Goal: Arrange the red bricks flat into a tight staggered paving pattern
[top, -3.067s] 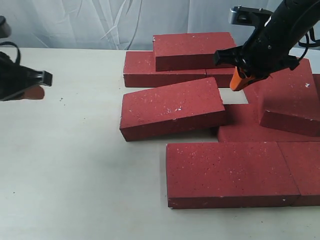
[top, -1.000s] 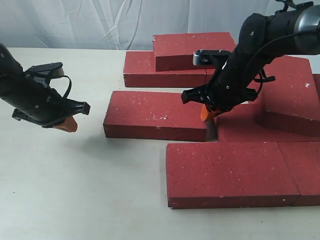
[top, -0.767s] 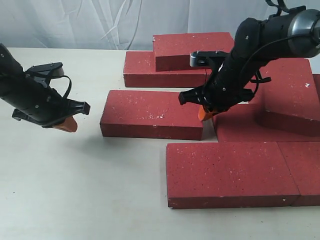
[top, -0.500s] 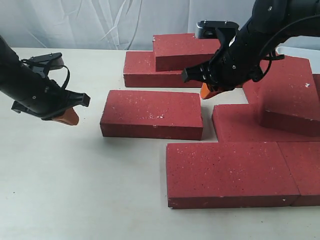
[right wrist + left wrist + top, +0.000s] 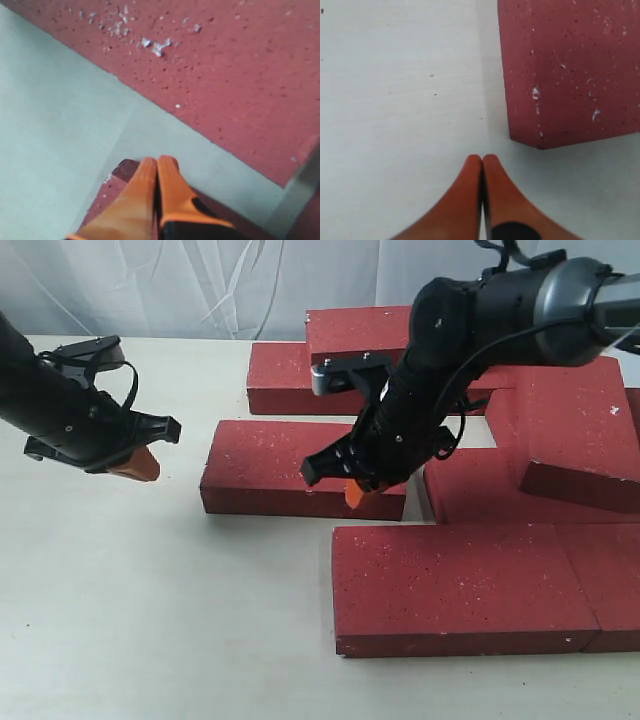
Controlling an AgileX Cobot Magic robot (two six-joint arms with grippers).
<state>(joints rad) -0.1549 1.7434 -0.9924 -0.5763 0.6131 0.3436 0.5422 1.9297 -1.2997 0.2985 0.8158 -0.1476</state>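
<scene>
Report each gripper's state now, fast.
Left gripper: shut, holding nothing, off the left end of the flat dark-red rectangular paving brick.
Right gripper: shut, holding nothing, by that brick's front edge.

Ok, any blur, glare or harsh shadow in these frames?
Exterior view: even light, no glare, only soft shadows along the red bricks. Left wrist view: specks on the brick end are crisp, the left tool slightly soft. Right wrist view: soft all over, brick face and right tool alike.
</scene>
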